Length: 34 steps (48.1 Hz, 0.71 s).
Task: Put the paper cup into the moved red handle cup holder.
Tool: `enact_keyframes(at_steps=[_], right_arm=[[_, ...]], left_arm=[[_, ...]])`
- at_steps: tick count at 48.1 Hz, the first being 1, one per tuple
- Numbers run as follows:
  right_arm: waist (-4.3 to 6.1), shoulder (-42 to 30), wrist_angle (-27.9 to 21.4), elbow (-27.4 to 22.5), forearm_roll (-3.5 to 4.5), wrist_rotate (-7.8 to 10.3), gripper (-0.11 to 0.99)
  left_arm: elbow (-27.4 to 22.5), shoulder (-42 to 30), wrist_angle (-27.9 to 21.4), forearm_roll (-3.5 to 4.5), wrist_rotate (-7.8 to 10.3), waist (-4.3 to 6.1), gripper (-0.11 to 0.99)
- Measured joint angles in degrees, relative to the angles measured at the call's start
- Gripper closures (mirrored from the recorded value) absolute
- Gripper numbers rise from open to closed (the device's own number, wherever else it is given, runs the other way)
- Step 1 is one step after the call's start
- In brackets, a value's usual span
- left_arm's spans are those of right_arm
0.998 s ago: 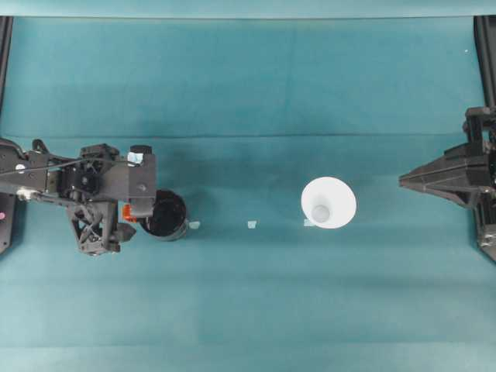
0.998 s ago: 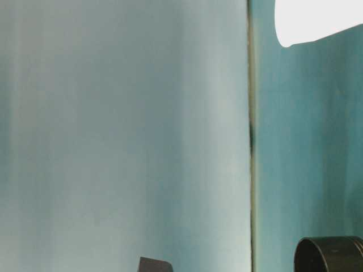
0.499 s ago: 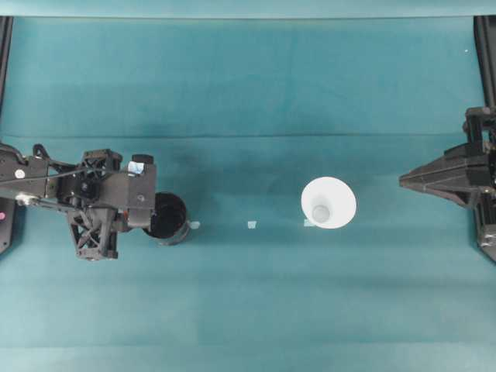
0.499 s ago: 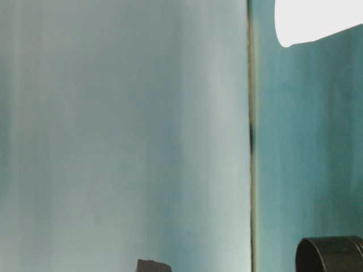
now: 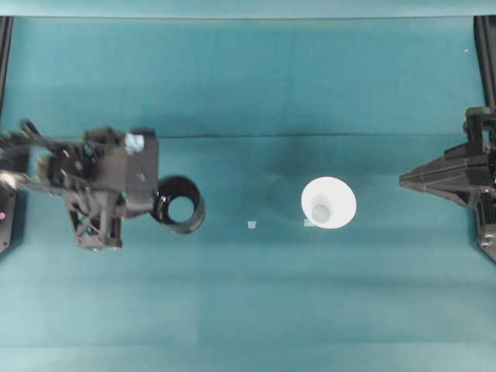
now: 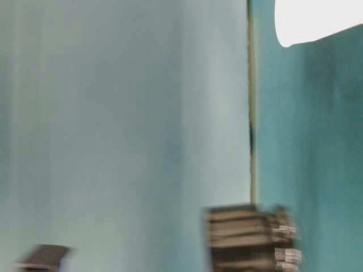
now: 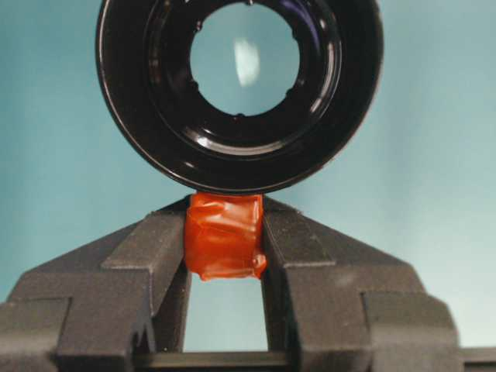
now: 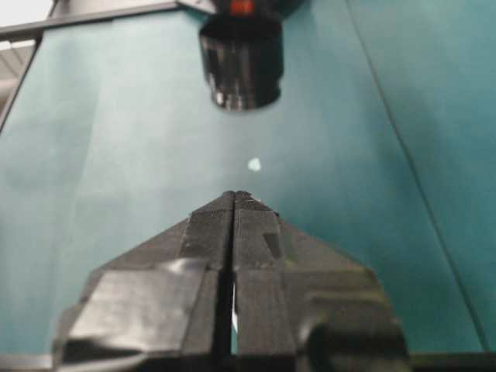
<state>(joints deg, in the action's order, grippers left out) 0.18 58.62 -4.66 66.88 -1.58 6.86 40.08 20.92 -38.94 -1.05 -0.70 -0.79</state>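
The bench (image 5: pixel 256 85), covered in a teal cloth, spans the overhead view, with the left arm (image 5: pixel 77 182) reaching in from its left edge and the right arm (image 5: pixel 465 174) parked at its right edge. The left gripper (image 7: pixel 225 232) is clamped on the red-orange handle tab (image 7: pixel 225 235) of the red handle cup holder (image 5: pixel 180 204); the left wrist view shows both black fingers (image 7: pixel 151 252) pressed against the sides of the tab. The holder is glossy black and round, and in the left wrist view it is seen straight down its mouth, the teal cloth visible through a round opening in its base. In the overhead view it is tilted, its opening showing as a ring, just beside the left gripper on the left part of the bench. In the table-level view a blurred dark shape (image 6: pixel 249 238) appears off the bench top, too smeared to identify with certainty. The paper cup (image 5: pixel 328 203) stands right of centre on the bench, well apart from the holder, a white disc with a small greyish centre. The right gripper (image 8: pixel 234 198) is fully closed with nothing between its fingers, pointing toward the holder far across the bench. Small pale scraps (image 5: pixel 252 225) lie on the cloth between holder and cup, another touching the cup's lower left edge
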Motion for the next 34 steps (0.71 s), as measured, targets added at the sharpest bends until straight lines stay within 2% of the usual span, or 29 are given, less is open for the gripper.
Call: enact_keyframes(at_steps=[8, 19, 27, 34], right_arm=[[0.00, 0.0, -0.4, 0.0, 0.00, 0.00, 0.98], [-0.09, 0.2, -0.7, 0.0, 0.00, 0.00, 0.98], [0.00, 0.6, -1.0, 0.1, 0.00, 0.00, 0.98], [0.00, 1.1, -1.4, 0.0, 0.00, 0.00, 0.98]], left_arm=[[-4.1, 0.8, -5.6, 0.00, 0.18, 0.09, 0.61], [-7.9, -1.5, -6.8, -0.09, 0.35, 0.09, 0.61], [-12.7, -7.9, -6.4, 0.00, 3.43, 0.00, 0.61], [-18.3, -13.2, -6.3, -0.09, 7.12, 0.09, 0.61]])
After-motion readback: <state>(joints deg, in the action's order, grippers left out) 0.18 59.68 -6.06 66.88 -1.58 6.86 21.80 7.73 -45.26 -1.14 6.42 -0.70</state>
